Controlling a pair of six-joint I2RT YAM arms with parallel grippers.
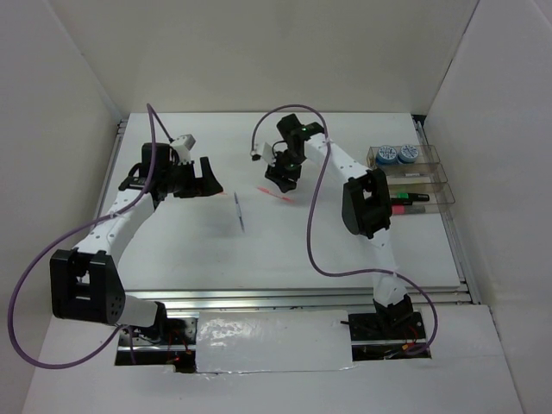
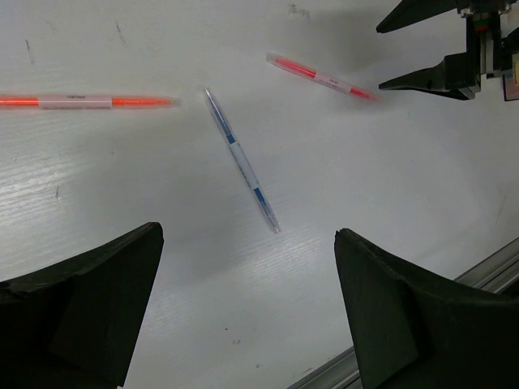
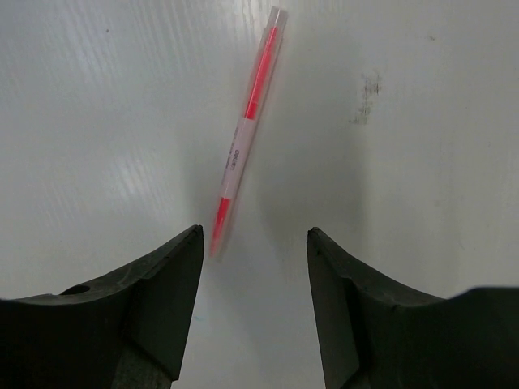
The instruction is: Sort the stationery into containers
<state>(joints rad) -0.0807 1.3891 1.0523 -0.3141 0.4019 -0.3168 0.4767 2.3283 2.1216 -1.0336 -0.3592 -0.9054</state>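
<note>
Tray (image 1: 431, 166) at 2 o'clock on desk (image 1: 172, 250). Far compartment: two tape rolls (image 1: 388, 155). Middle: thin pen (image 1: 414, 175). Near: highlighters (image 1: 410, 198). Orange stick (image 3: 243, 138) near desk centre, its end between right tool (image 3: 255, 235) jaws, which stand apart. Label print unreadable. Left tool (image 2: 249, 232) apart, empty.

Open white tabletop (image 1: 172, 250) spreads between the two arms, crossed by a thin clear pen with blue ink (image 1: 239, 211). A thin orange-red stick (image 3: 243, 138) lies flat ahead of the right pincer (image 3: 253, 235), its near end just beside one parted fingertip. The right arm's black elbow (image 1: 366, 203) stands before the clear plastic three-compartment tray (image 1: 444, 185).
</note>
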